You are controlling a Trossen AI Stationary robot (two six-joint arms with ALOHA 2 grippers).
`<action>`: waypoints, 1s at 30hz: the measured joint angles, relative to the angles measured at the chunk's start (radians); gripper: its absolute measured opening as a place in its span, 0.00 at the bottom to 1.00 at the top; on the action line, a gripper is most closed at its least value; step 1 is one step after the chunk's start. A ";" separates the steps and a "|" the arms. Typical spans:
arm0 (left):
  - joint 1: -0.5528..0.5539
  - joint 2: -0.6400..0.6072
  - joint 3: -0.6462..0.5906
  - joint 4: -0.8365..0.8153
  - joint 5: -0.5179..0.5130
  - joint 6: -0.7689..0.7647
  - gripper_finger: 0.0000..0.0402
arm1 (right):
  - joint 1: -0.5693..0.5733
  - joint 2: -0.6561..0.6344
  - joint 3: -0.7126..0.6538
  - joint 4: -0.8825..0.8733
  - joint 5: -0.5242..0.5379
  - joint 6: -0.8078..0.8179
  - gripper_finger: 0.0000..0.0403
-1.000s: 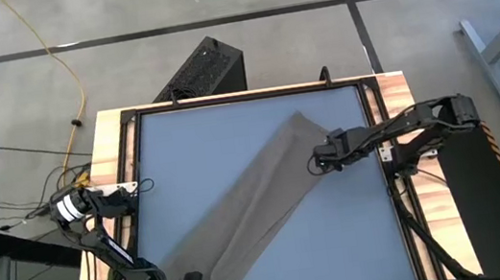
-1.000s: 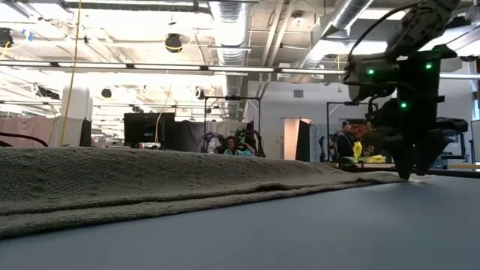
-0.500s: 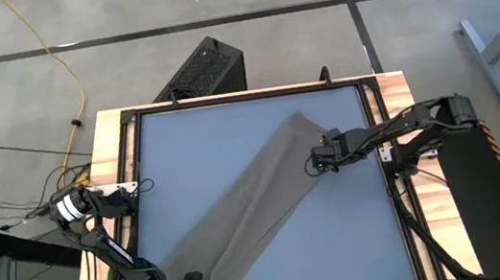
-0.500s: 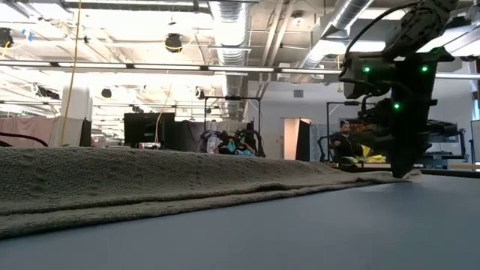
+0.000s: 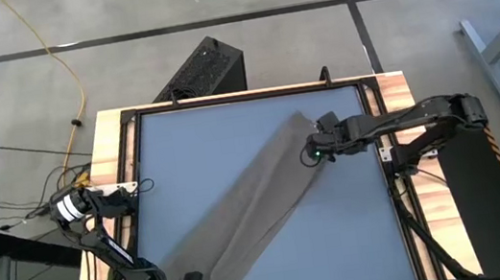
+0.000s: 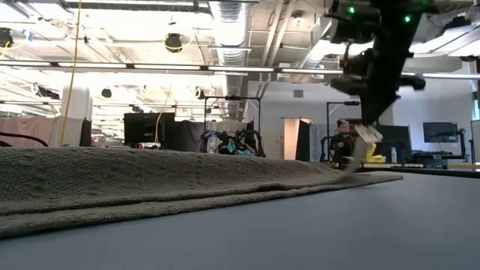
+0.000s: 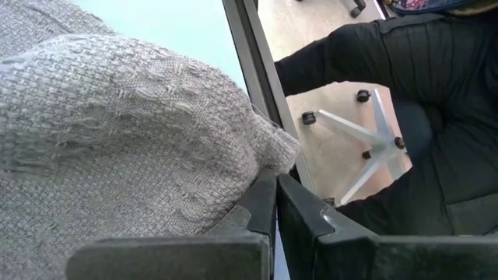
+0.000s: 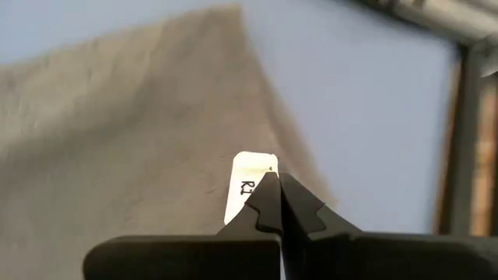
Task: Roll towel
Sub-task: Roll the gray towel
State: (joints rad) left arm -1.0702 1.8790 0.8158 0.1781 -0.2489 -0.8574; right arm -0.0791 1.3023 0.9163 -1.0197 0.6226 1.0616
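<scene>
The bench (image 5: 193, 147) has a flat blue-grey top inside a dark frame, with pale wooden strips along its two sides. One thing lies directly on it: the towel (image 5: 250, 212), a grey-brown knitted cloth folded into a long band that runs slantwise across the top. One end of the band is at the right hand (image 5: 315, 154), where the corner with the small white tag (image 8: 250, 187) is raised off the surface; the other end is at the left hand (image 7: 272, 204), at the bench's edge.
</scene>
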 joint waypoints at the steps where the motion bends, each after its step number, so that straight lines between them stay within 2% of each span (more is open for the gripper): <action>1: 0.000 0.000 0.000 0.000 0.000 0.000 0.00 | -0.003 -0.001 0.020 -0.025 0.023 -0.001 0.02; 4: 0.000 0.000 0.000 0.000 0.001 -0.001 0.00 | -0.021 -0.001 0.057 -0.074 0.057 -0.022 0.02; 10: 0.000 0.000 0.000 0.001 0.001 -0.019 0.00 | -0.096 0.014 0.057 -0.157 0.060 -0.048 0.02; 14: -0.001 0.000 0.000 0.001 0.004 -0.032 0.00 | -0.122 0.018 0.057 -0.218 0.112 -0.042 0.02; 25: 0.006 0.000 0.000 0.007 0.027 -0.012 0.00 | -0.167 0.043 0.056 -0.100 0.122 -0.118 0.02; 30: 0.002 0.004 0.000 0.041 0.069 -0.004 0.00 | -0.192 0.085 0.046 -0.093 0.117 -0.120 0.02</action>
State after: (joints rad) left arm -1.0680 1.8828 0.8162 0.2193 -0.1798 -0.8616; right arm -0.2714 1.3872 0.9620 -1.1126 0.7396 0.9413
